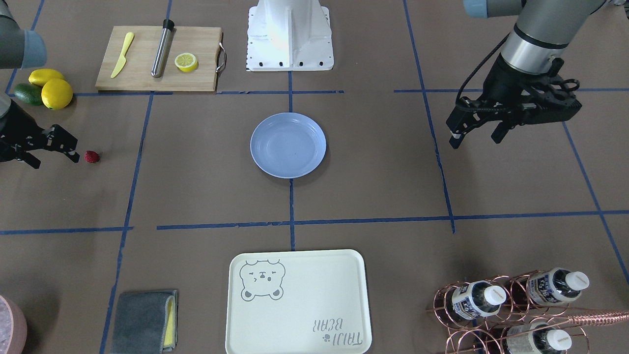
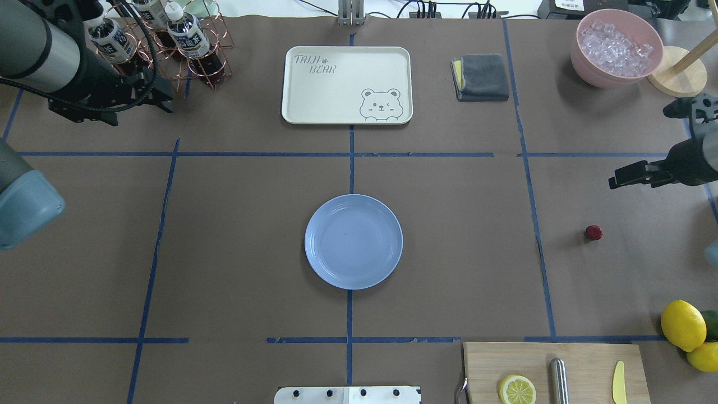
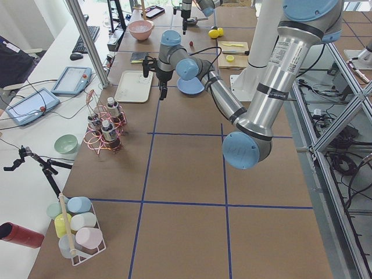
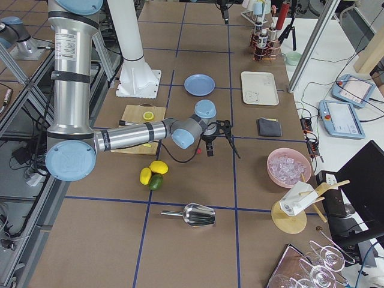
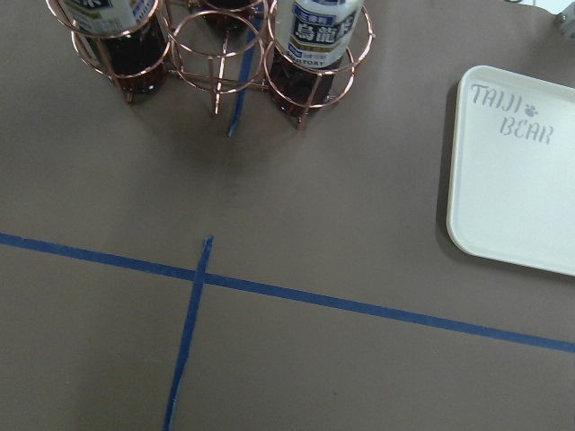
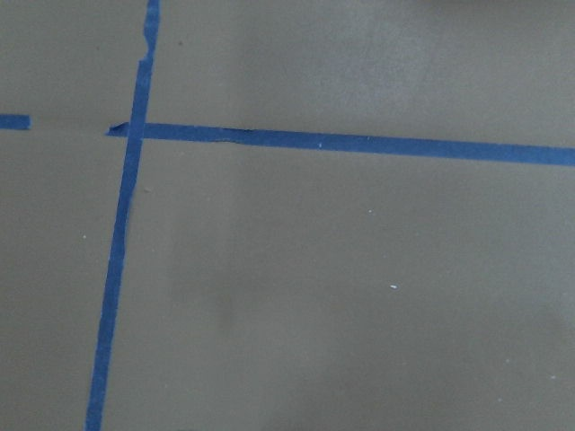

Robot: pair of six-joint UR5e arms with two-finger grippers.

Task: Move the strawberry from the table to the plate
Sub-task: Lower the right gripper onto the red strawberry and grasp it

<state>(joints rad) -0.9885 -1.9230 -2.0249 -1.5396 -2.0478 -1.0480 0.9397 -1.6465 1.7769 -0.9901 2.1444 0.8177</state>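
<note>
Red strawberry (image 2: 593, 232) shows overhead; right wrist only taped table (image 6: 359, 269); right gripper (image 1: 55, 161), left gripper (image 1: 475, 141) spread, empty.

The cream tray (image 2: 346, 84) reads "TAIJI BEAR"; the bottle labels (image 5: 314, 31) are partly readable in the left wrist view.

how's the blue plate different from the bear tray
The plate is round; the bear tray is rectangular with rounded corners. The plate is light blue and plain; the tray is cream, printed with a bear and lettering. The plate lies at the middle of the table; the tray lies nearer its far edge. Both are empty and lie flat.
</note>
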